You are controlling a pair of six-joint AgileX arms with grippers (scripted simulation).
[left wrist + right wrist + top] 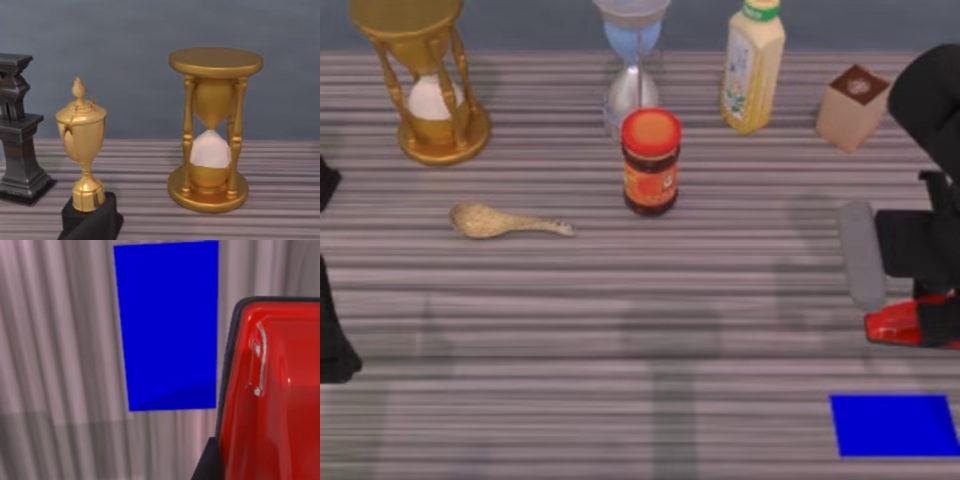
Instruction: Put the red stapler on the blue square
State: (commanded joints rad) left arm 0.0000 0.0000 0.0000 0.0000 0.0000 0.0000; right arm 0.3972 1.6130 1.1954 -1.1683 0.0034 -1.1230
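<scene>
One red stapler [892, 323] in right pincer [938, 322], above blue square [893, 425].

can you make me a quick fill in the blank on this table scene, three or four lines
1. The red stapler lies at the right arm, not yet on the ____ square.
2. The jar at the table's middle has a ____ lid.
3. Left of the jar lies a pale ____.
4. The gold hourglass stands at the table's far ____ corner.

Missing words: blue; red; spoon; left
</scene>
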